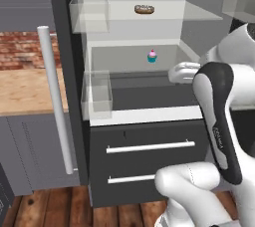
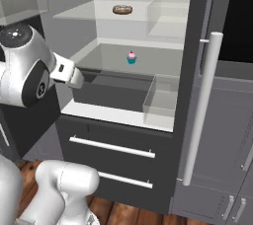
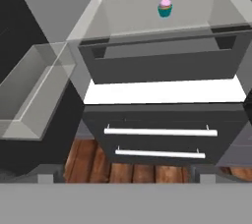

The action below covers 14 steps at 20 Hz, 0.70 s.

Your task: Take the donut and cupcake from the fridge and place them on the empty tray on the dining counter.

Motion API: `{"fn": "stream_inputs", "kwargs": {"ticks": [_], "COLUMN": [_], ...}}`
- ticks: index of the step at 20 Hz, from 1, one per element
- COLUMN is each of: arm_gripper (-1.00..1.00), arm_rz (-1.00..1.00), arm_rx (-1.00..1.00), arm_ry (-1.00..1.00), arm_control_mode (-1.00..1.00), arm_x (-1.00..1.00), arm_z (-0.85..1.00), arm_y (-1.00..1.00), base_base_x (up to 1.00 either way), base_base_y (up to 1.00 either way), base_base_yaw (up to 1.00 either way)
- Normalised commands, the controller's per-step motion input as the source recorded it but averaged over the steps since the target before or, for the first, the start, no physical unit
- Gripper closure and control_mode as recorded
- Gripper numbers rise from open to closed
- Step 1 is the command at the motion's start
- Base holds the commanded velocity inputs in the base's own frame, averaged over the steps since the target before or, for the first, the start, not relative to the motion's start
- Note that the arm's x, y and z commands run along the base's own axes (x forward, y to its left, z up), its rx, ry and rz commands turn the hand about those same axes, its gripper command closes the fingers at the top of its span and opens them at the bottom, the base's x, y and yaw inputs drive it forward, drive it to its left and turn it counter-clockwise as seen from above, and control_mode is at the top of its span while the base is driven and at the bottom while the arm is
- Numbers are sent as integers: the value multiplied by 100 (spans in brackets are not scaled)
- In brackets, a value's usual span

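The fridge [image 1: 67,47] [image 2: 195,46] stands open in front of me. On its upper glass shelf lies the donut [image 1: 144,9] [image 2: 122,9]. One shelf lower, near the middle, stands the cupcake [image 1: 152,56] [image 2: 131,57] [image 3: 165,6]. My gripper [image 3: 126,178] is open with nothing between its fingers, held outside the fridge and well short of both. It looks in at the cupcake shelf, the dark crisper bin and the two lower drawers [image 3: 162,139]. My hand [image 1: 183,71] [image 2: 69,76] hovers in front of the shelf. The tray and the dining counter are out of view.
Clear door bins [image 1: 97,94] [image 2: 160,100] hang on both opened doors, flanking the shelves. Long white bar handles [image 1: 55,101] [image 2: 200,110] stick out from the doors. A wood-topped counter [image 1: 25,89] with a brick wall behind is at the left. Wooden floor lies below.
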Motion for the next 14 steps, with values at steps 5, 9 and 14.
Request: {"fn": "stream_inputs", "kwargs": {"ticks": [5,9,14], "arm_gripper": [-100,-100,-100], "arm_rz": [-3,-1,0], "arm_rx": [-11,-3,0], "arm_ry": [-1,0,0], "arm_control_mode": [-100,100,100], "arm_x": [-95,-37,0], "arm_z": [9,0,0], "arm_y": [-20,-6,0], "base_base_x": [0,11,100], "base_base_y": [0,-4,-10], "base_base_yaw": [0,0,0]}}
